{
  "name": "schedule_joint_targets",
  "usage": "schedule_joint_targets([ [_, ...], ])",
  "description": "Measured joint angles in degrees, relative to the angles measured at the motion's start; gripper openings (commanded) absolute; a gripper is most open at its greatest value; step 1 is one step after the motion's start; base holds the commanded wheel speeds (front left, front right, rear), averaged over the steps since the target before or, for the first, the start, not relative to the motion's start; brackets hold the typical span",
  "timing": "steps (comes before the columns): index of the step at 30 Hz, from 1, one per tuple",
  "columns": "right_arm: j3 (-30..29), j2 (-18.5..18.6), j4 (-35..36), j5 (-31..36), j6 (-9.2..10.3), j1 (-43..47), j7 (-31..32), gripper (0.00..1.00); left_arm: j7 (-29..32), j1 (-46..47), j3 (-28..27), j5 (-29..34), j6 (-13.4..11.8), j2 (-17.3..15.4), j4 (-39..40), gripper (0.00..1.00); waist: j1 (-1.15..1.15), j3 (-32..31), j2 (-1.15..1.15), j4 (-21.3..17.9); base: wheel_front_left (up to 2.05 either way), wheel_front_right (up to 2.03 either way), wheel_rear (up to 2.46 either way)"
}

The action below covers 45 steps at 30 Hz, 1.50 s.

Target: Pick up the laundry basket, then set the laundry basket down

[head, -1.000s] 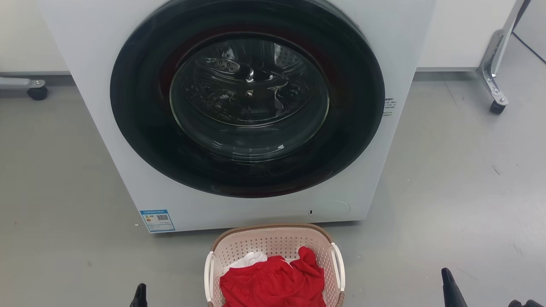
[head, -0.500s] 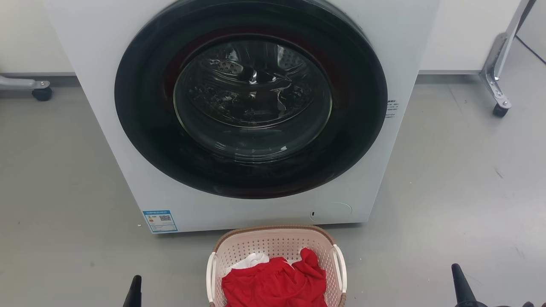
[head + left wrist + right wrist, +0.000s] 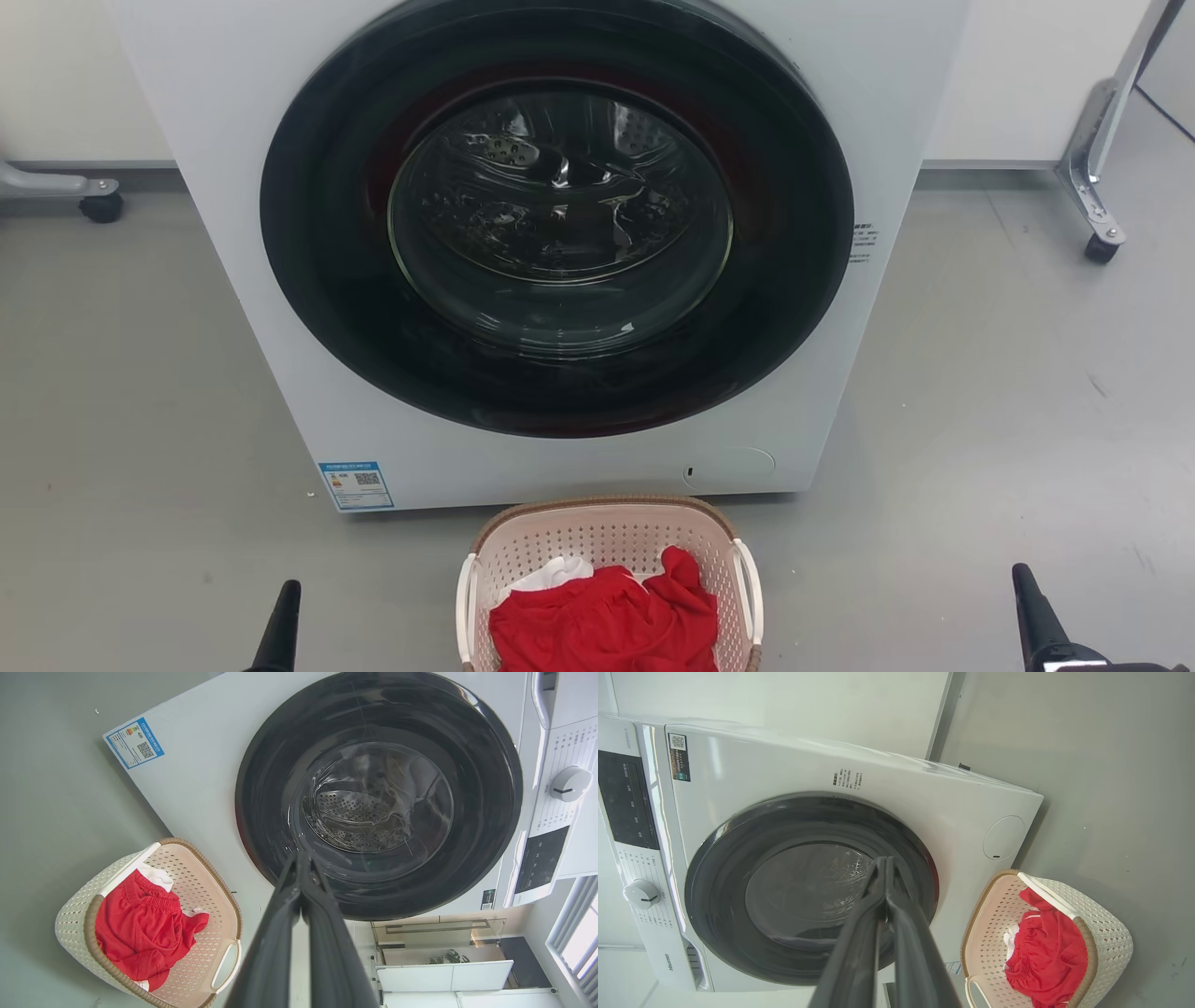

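Left gripper (image 3: 299, 863) and right gripper (image 3: 885, 865) are each seen with fingers pressed together, holding nothing and kept apart from everything. The laundry basket (image 3: 597, 539) is set on the grey floor (image 3: 980, 420), near the robot and just in front of the washer (image 3: 934, 84), between the two grippers in the head view. It is judged to be stiff, light perforated plastic. Little weight is expected, since only a red garment (image 3: 607, 630) and some white cloth (image 3: 551, 569) are carried. The white side handles, left (image 3: 464, 607) and right (image 3: 752, 597), are judged the best holds. The fingers would first have to be spread, and a level lift from both sides is advised.
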State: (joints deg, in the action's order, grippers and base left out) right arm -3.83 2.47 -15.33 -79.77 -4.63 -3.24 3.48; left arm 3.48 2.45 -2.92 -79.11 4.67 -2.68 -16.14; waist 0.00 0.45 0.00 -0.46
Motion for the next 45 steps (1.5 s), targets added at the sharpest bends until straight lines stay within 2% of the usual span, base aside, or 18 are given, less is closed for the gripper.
schedule_joint_targets([
  [17, -3.67, -0.03, -1.71, -11.68, -2.15, -1.54, 2.97, 0.00, 3.01, 2.18, -2.33, -12.38, 2.45, 0.21, -0.76, 0.00, 0.00, -0.35, 0.00, 0.46, 0.00, 0.00, 0.00],
  [45, -3.70, -0.03, -1.75, -11.69, -2.26, -1.98, 3.01, 0.00, 3.01, 2.19, -2.34, -12.54, 2.45, 0.23, -0.77, 0.00, 0.00, -0.35, 0.00, 0.46, 0.00, 0.00, 0.00],
])
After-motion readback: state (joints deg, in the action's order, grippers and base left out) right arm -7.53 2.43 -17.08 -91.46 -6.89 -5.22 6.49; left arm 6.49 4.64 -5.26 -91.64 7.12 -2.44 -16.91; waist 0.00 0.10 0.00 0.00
